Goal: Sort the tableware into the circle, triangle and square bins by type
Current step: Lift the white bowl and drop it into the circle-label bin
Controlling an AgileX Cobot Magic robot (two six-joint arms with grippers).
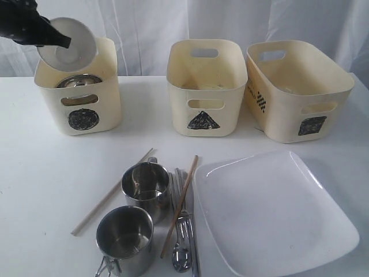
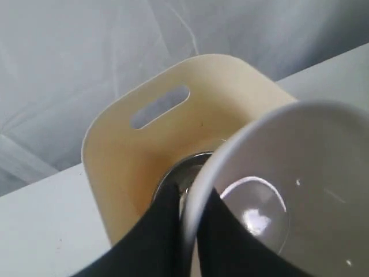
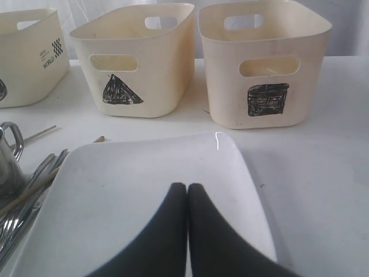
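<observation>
The left fingers (image 2: pixel 153 236) pinch the rim of the small white bowl (image 2: pixel 300 196), holding it tilted over the circle bin (image 1: pixel 78 112) (a steel bowl (image 1: pixel 79 81) lies inside). The right fingers (image 3: pixel 202 231) are pressed together, empty, above the large white square plate (image 3: pixel 132 173) on the table (image 1: pixel 40 173).

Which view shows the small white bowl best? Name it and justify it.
The exterior view: nearly the whole small white bowl shows, tilted above the circle bin, rim held by the left gripper. The left wrist view crops it close at the pinched rim. The right wrist view misses it.
</observation>
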